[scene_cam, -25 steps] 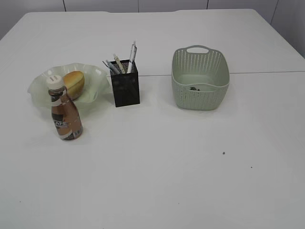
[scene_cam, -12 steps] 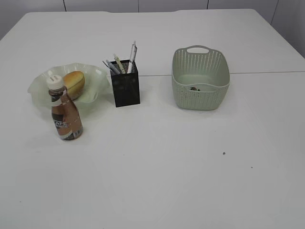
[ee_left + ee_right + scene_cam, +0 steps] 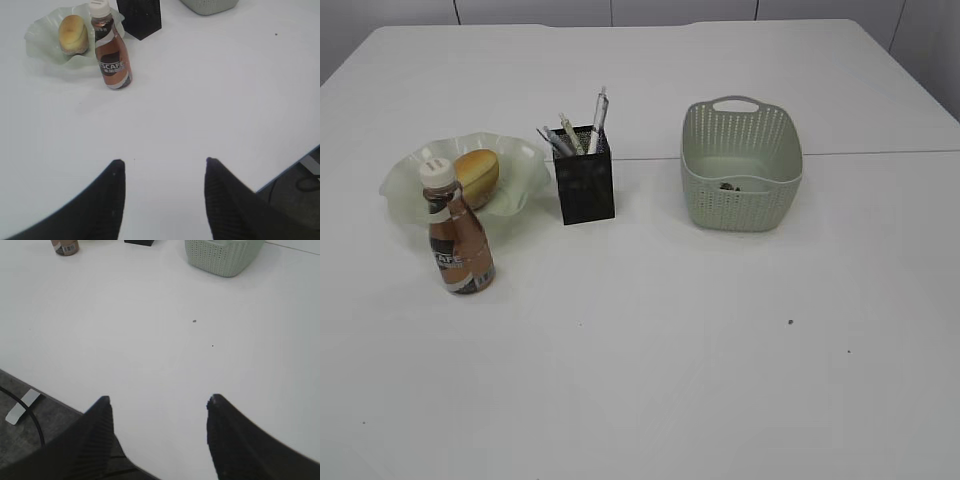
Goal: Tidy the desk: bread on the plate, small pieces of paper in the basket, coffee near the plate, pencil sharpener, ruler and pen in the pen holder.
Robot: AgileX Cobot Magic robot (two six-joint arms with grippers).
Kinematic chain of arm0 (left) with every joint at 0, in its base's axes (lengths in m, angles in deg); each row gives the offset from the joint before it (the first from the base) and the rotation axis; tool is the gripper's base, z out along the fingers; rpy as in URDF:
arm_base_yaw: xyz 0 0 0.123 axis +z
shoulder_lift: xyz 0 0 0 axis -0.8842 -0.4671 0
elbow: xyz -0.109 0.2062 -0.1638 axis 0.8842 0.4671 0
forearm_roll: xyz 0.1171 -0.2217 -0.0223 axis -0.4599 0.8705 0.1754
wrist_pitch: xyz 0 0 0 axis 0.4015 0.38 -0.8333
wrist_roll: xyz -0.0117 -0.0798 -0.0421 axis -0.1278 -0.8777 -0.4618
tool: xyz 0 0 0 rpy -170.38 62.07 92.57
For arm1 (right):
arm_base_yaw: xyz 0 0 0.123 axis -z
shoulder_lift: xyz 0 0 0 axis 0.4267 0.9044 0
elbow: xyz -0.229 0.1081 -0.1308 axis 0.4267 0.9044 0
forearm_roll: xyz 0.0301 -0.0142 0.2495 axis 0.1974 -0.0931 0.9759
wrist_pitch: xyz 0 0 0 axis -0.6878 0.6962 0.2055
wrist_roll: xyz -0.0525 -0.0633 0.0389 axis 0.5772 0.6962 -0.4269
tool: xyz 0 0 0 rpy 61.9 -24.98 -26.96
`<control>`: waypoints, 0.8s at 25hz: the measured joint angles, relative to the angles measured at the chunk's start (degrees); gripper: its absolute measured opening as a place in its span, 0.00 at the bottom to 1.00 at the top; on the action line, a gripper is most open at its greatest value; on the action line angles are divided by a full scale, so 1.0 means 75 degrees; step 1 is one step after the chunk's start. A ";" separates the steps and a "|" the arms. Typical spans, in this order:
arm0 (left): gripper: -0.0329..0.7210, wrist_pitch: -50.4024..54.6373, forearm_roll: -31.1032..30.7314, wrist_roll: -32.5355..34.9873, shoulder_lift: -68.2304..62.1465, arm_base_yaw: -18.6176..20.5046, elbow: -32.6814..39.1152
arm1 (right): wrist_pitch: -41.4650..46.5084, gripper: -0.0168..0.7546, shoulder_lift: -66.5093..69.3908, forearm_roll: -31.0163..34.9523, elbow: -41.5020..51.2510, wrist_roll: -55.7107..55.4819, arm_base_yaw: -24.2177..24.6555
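The golden bread [image 3: 477, 175] [image 3: 73, 34] lies on the pale green ruffled plate [image 3: 405, 188] [image 3: 37, 42] at the left of the desk [image 3: 650, 340]. The coffee [image 3: 459, 240] [image 3: 111, 52] stands upright just in front of the plate. The black pen holder [image 3: 585, 186] [image 3: 142, 17] holds pens and a whitish ruler [image 3: 597, 118]; the pencil sharpener does not show. The sage basket [image 3: 741, 165] [image 3: 222, 255] has small dark bits of paper [image 3: 728, 185] inside. My left gripper [image 3: 162, 162] and right gripper [image 3: 157, 400] hover open and empty near the desk's front edge, out of the exterior view.
A thin seam [image 3: 880, 152] crosses the desk behind the basket. Tiny dark specks [image 3: 789, 321] [image 3: 194, 320] lie on the white top right of centre. Beyond the desk's near edge, cables and floor [image 3: 22, 410] show.
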 joint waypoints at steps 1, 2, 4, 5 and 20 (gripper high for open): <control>0.55 0.0000 -0.0016 -0.0012 0.0000 0.0000 0.0000 | 0.0000 0.59 0.0000 0.0000 0.0000 0.0000 0.0000; 0.55 0.0000 -0.0016 -0.0031 0.0000 0.0000 0.0000 | 0.0000 0.59 0.0000 0.0000 0.0000 0.0000 0.0000; 0.55 0.0000 -0.0016 -0.0030 0.0000 0.0000 0.0000 | 0.0000 0.59 0.0000 0.0000 0.0000 0.0000 0.0000; 0.55 0.0000 -0.0016 -0.0044 0.0000 0.0000 0.0000 | 0.0000 0.59 0.0000 0.0000 0.0000 0.0000 0.0000; 0.55 0.0000 0.0003 -0.0060 0.0033 0.3212 0.0013 | -0.0017 0.59 0.0000 -0.0012 0.0005 0.0000 0.2576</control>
